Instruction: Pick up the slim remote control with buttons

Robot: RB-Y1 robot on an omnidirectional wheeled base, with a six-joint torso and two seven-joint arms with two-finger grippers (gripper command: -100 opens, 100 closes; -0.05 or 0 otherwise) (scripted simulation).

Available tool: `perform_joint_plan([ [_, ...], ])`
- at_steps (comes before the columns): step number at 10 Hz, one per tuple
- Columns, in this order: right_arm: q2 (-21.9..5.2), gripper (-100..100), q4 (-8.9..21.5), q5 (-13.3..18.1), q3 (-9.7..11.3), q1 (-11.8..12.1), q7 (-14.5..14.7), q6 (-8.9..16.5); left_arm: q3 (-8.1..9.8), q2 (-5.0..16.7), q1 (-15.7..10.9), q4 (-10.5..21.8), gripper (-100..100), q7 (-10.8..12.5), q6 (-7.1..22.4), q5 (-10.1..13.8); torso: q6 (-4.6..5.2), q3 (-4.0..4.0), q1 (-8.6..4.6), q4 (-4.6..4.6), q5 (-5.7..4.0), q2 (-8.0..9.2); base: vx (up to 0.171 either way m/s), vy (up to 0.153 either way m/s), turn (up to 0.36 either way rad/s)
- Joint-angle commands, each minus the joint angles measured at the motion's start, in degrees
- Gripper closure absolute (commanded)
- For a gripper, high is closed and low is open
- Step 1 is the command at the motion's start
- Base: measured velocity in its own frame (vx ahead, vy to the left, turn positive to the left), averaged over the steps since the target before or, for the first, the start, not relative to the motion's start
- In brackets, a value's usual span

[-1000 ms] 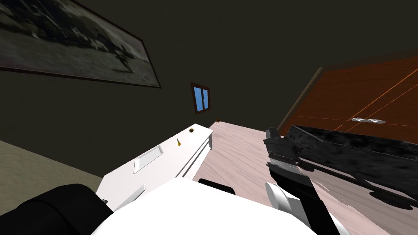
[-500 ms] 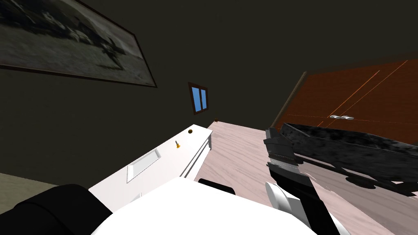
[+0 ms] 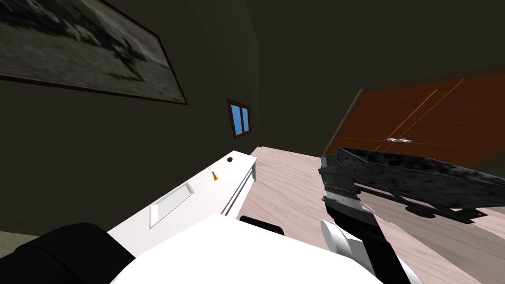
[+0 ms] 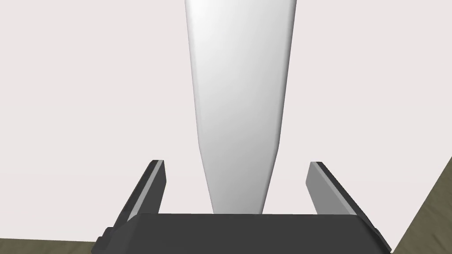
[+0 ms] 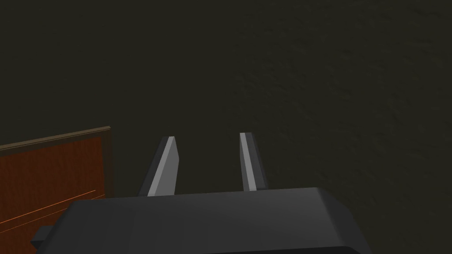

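Pale grey, slim and tapering remote control (image 4: 240, 101), plain-faced, buttons impossible to make out, lying flat on the long white table (image 4: 79, 88) squarely between the wide-spread fingers of the left gripper (image 4: 236, 163), touching neither blade. Narrow end hidden behind the gripper's dark body; broad end cut off at the picture's edge. Off to the right, well apart from the table and above a pale wood-grain floor (image 3: 286, 182), right gripper (image 5: 206, 136) raised, fingers narrowly parted, gripping nothing.
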Motion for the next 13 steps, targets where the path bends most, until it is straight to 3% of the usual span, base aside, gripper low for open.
perform_joint_plan([
  [1,0.0,0,0.0,0.0,0.0,0.0,0.0,0.0,0.39,-0.9,-0.71,1.73,-100,0.85,1.92,0.94,0.0,0.0,0.0,0.0,0.0,0.0,-0.007,0.089,-0.128],
  [3,0.0,0,0.0,0.0,0.0,0.0,0.0,0.0,0.1,-1.18,-0.63,0.58,-100,1.74,1.87,0.47,-0.02,-0.01,0.11,0.0,0.02,-0.01,-0.001,0.056,-0.023],
  [4,0.0,0,0.0,0.0,0.0,0.0,0.0,0.0,0.13,-1.12,-0.71,0.9,0,1.51,1.83,0.54,-0.02,-0.01,-0.05,-0.01,-0.01,-0.02,0.0,0.007,-0.001],
  [5,0.0,0,0.0,0.0,0.0,0.0,0.0,0.0,-0.62,-2.38,-1.69,1.37,-100,1.91,0.06,-0.18,-0.02,-0.01,-0.15,-0.01,-0.04,-0.02,-0.016,0.033,0.024],
  [7,0.0,0,0.0,0.0,0.0,0.0,0.0,0.0,-1.37,-3.64,-2.67,1.88,-100,2.28,-1.71,-0.9,-0.02,0.02,-0.05,0.0,-0.01,0.03,-0.017,0.045,0.015],
  [8,0.0,0,0.0,0.0,0.0,0.0,0.0,0.0,-1.18,-2.99,-2.72,2.22,-100,2.08,-1.06,-0.72,-0.02,0.01,-0.03,0.01,0.0,0.02,-0.005,0.022,-0.001],
  [9,0.0,0,0.0,0.0,0.0,0.0,0.0,0.0,-1.26,-3.1,-2.79,2.2,100,2.2,-1.32,-0.8,-0.02,0.0,-0.11,0.0,-0.03,0.0,0.0,0.0,0.0],
  [13,0.01,0,0.0,0.0,0.0,0.0,0.0,0.0,-1.27,-3.16,-2.75,2.26,100,2.2,-1.18,-0.79,0.01,0.0,-0.03,0.01,-0.01,-0.01,0.0,0.0,0.0],
])
